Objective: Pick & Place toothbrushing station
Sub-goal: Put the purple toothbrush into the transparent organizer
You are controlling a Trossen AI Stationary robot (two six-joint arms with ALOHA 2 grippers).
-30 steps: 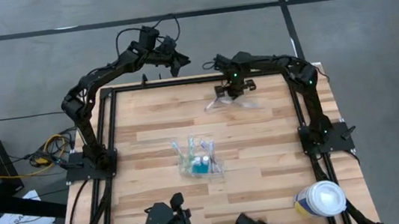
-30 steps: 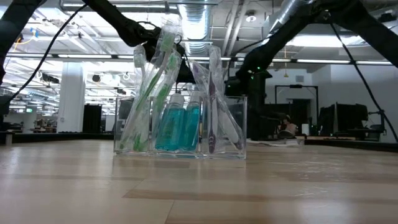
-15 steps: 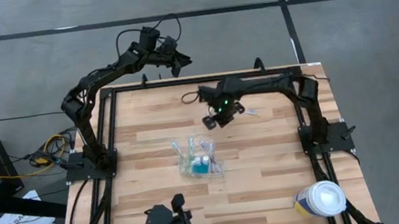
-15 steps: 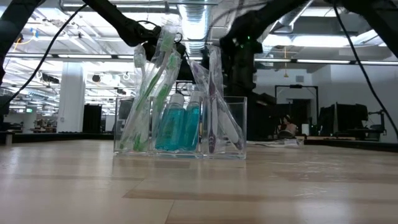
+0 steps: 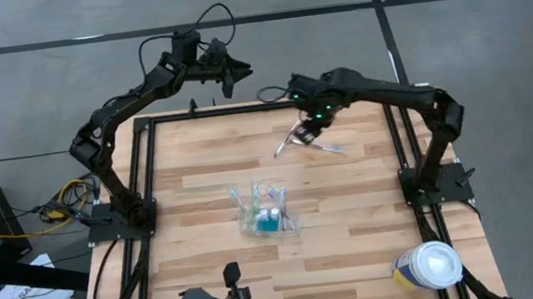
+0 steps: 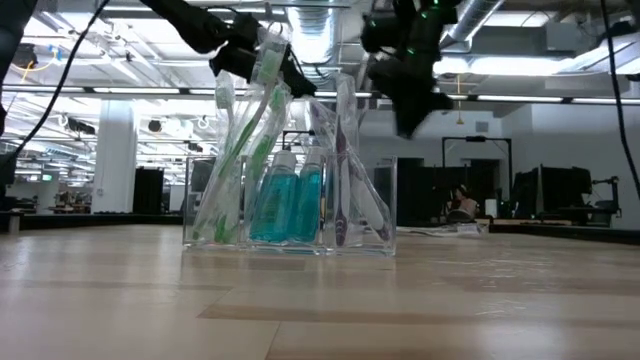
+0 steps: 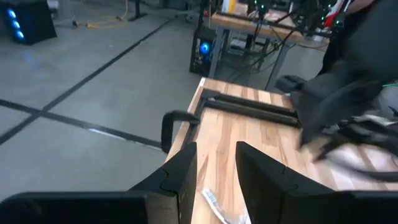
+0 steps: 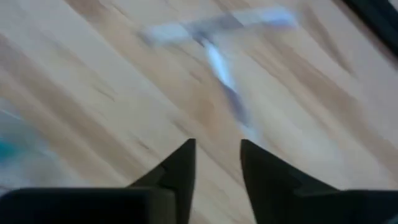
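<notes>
While the toothbrushing station (image 5: pixel 267 213) stands near the middle of the desk (image 5: pixel 188 168), a few other things lie around it. Two wrapped toothbrushes (image 5: pixel 304 141) lie crossed on the wood toward the far edge, well apart from the station; the right wrist view shows them as a blurred pale cross (image 8: pixel 214 37) on the boards. A round white-lidded tub (image 5: pixel 428 267) sits at the near right corner, clear of everything else. One of the crossed toothbrushes shows on the desk well below the left arm's fingers in the left wrist view.

The station is a clear, colourless box (image 6: pixel 290 205) holding several wrapped toothbrushes that lean out of its top, with bottles of blue liquid between them. Nothing stands between it and either arm.

The right end effector (image 5: pixel 315 116) hangs over the far part of the desk, well above the crossed toothbrushes and well away from the station. Its fingers (image 8: pixel 180 165) stand apart with a gap between them, and nothing is held. The left end effector (image 5: pixel 230 72) hovers beyond the far edge of the desk, farther still from the station; its fingers (image 7: pixel 181 174) are likewise parted and empty.

The desk is light wooden planking in a black frame, on a grey floor marked with dark lines. Behind it lies a large hall with ceiling lights, ducts and more workstations.
</notes>
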